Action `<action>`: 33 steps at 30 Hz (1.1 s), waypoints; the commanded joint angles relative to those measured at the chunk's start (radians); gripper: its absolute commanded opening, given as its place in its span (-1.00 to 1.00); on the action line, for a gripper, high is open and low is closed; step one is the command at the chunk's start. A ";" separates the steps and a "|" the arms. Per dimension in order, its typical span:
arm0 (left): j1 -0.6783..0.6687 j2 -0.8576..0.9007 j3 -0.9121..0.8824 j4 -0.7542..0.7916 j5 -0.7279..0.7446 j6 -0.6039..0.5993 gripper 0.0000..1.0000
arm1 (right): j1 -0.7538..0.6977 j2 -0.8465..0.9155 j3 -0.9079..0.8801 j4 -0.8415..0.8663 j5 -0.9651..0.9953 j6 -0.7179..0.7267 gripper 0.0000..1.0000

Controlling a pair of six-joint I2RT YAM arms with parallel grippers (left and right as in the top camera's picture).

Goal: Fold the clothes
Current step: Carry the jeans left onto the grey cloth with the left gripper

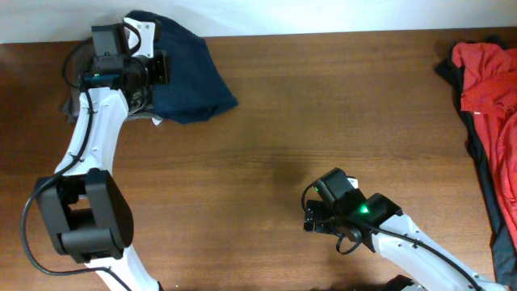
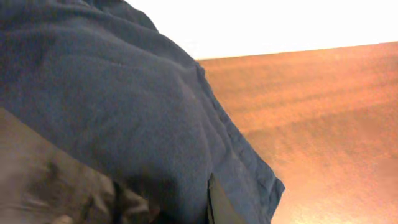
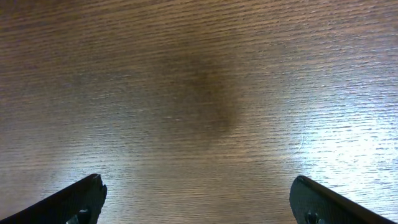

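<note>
**Right hand** (image 3: pixel 199 208): nearest item, low over the front middle of the surface (image 1: pixel 266 121). Its two dark fingers (image 3: pixel 78 199) are spread as wide as they go. Nothing is between them but bare brown wood grain, and the hand holds nothing.

**Left arm** (image 1: pixel 89 153): white links with black joints, rising from the near-left corner towards the far-left edge.

**Left hand** (image 1: pixel 157 69): at the far left, pressed shut on a fold of the navy garment (image 1: pixel 190 77). In the wrist view the blue cloth fills most of the frame and covers all but one dark finger (image 2: pixel 217 205).

**Navy garment**: held up by the left hand, hanging in a broad sheet at the far-left edge of the surface. One corner trails towards the middle, and part of it hangs under the left hand.

**Olive-grey garment** (image 2: pixel 37 180): crumpled just beside and partly beneath the navy one. It shows at the lower left of the left wrist view, and how far it extends cannot be told.

**Red garment** (image 1: pixel 489 77): a rumpled pile at the far-right corner, well apart from both hands.

**Dark cloth** (image 1: pixel 485 174): a long strip along the right edge, touching the red garment and partly under it.
</note>
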 commanded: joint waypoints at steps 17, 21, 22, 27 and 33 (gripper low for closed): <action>0.138 0.003 0.034 0.245 -0.169 0.027 -0.98 | 0.000 -0.002 -0.008 -0.005 -0.037 0.008 0.98; 0.150 0.021 0.034 0.240 -0.177 0.026 -0.98 | 0.000 -0.002 -0.008 -0.005 -0.040 0.008 0.98; 0.153 0.026 0.033 0.237 -0.177 0.026 -0.98 | 0.000 -0.002 -0.008 -0.005 -0.040 0.008 0.98; 0.171 0.057 0.033 0.208 -0.177 0.023 -0.96 | 0.000 -0.002 -0.008 -0.005 -0.048 0.008 0.98; 0.215 0.072 0.033 0.122 -0.177 0.023 -0.89 | 0.000 -0.002 -0.008 -0.008 -0.047 0.008 0.97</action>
